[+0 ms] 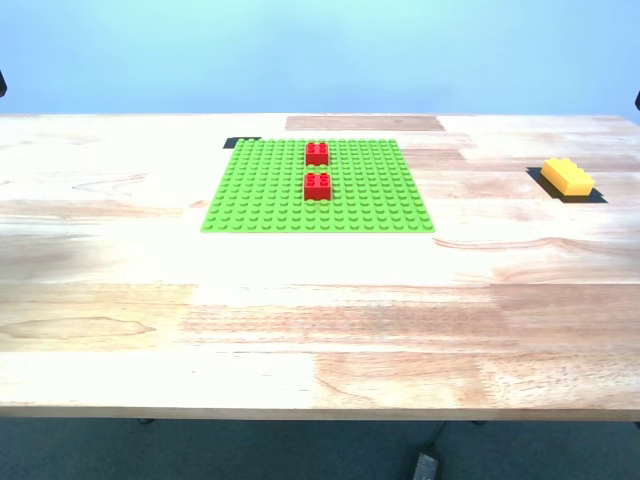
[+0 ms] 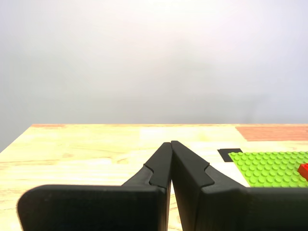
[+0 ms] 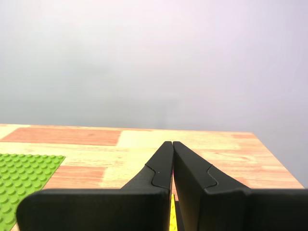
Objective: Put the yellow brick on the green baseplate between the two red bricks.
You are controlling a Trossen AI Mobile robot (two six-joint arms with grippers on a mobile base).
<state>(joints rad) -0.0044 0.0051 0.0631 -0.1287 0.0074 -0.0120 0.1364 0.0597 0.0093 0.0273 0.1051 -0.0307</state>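
Yellow brick (image 1: 567,177) lies on the wooden table (image 1: 300,300), far toward the exterior view's right, well apart from the green baseplate (image 1: 260,195). It sits at a slant on a small dark patch. Nothing is touching it. In the second wrist view only a thin yellow bit (image 3: 173,214) peeks out low down between the black fingers.

Green baseplate lies flat on the table, near the far middle in the exterior view. A small black mark (image 1: 243,142) sits at its far corner on the exterior view's left. In the first wrist view a corner of the plate (image 2: 269,166) shows next to that black mark (image 2: 229,154).

2 red bricks stand on the plate, 1 behind the other. The far red brick (image 1: 317,153) is near the plate's far edge. The near red brick (image 1: 318,185) is closer to the middle. A strip of green studs lies bare between them, so they are apart. A bit of red (image 2: 303,171) shows at the edge of the first wrist view.

My first gripper (image 2: 171,142) has its tips pressed together and grips nothing. My second gripper (image 3: 172,143) is closed tight the same way, and it is empty too. Both are above the table. The exterior view shows neither gripper over the table.

A blue wall (image 1: 320,50) stands behind the table.
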